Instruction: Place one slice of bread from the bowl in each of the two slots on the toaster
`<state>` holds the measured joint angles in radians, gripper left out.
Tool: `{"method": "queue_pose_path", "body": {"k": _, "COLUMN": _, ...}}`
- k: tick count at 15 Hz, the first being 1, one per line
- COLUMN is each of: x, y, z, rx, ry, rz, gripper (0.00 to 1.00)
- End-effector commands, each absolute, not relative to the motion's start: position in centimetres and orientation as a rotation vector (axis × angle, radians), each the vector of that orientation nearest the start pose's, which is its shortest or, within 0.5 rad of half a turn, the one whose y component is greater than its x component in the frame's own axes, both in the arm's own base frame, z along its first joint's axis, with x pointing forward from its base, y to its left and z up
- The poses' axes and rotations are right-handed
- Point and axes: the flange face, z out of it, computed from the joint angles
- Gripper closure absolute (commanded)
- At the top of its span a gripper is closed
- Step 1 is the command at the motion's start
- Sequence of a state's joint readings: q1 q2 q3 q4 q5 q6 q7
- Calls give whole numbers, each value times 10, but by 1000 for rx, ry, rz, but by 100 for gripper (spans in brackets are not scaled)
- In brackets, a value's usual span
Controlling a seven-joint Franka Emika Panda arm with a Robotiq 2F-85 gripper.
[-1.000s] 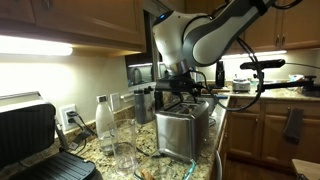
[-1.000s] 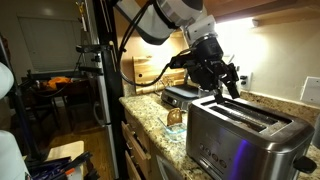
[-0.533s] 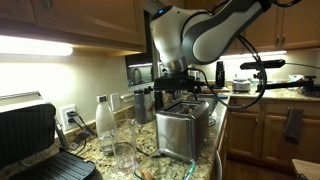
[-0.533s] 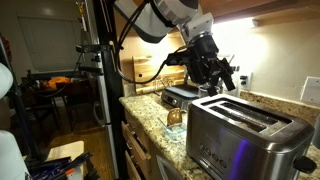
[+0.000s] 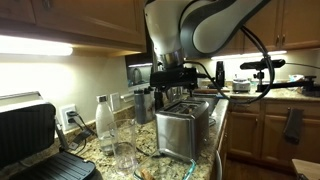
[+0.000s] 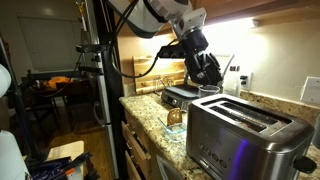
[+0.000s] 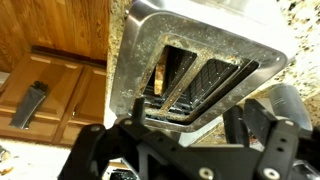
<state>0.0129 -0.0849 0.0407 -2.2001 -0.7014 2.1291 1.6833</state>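
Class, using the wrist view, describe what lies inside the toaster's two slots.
Both slots of the toaster show wire guides. A tan strip in one slot may be bread or a reflection; unclear. The open gripper is close to their near ends.

This is a home kitchen. Wooden cabinets [image 5: 60, 22] hang above a speckled stone tabletop [image 6: 143, 110], where a steel toaster [image 5: 185, 128] stands. A wall socket [image 5: 69, 115] and a towel [image 5: 292, 124] hanging on a lower door also show it.
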Motion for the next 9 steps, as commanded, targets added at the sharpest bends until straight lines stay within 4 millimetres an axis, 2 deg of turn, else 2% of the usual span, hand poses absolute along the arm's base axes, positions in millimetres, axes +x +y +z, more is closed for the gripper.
{"method": "queue_pose_path", "body": {"k": 1, "x": 503, "y": 17, "z": 440, "rx": -2858, "ry": 1824, "rz": -775, "gripper": 0}}
{"method": "queue_pose_path", "body": {"k": 5, "x": 493, "y": 31, "z": 440, "rx": -2959, "ry": 1670, "rz": -690, "gripper": 0}}
{"method": "queue_pose_path", "body": {"k": 9, "x": 476, "y": 32, "z": 436, "rx": -3037, "ry": 1524, "rz": -596, "gripper": 0}}
